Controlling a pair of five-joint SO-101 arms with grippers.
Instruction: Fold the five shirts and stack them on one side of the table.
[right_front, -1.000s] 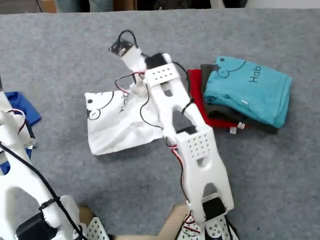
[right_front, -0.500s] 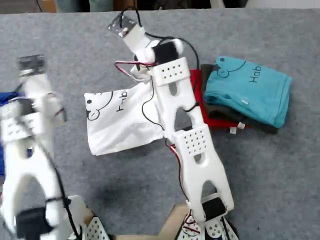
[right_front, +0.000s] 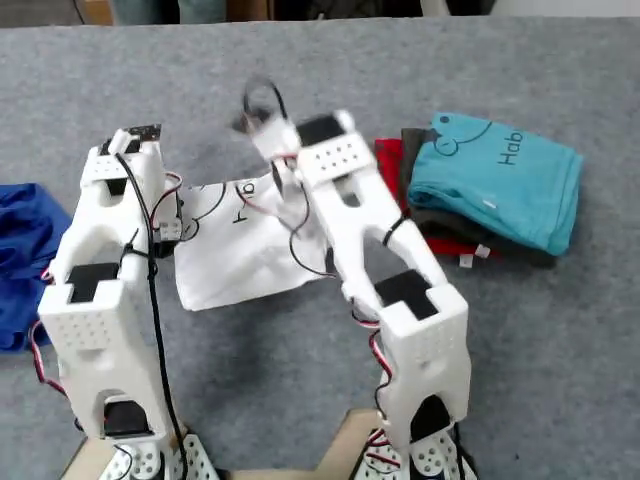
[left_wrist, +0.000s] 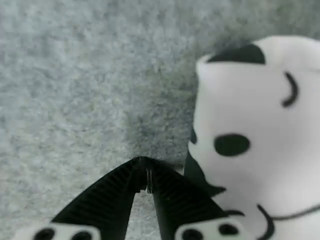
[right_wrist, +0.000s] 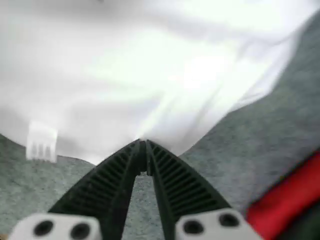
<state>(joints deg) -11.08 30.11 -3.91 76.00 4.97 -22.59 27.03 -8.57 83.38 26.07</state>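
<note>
Left gripper (left_wrist: 146, 164) swung in beside one white shirt (right_front: 250, 252); jaws closed, right gripper (right_wrist: 144, 146) likewise. Three-shirt stack (right_front: 495, 182); one blue shirt (right_front: 20, 250).

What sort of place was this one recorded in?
Probably a robot test bench, not a home: a grey felt-covered table, a white left arm and right arm at its edge, a white shirt laid out near a stack of folded ones.
</note>
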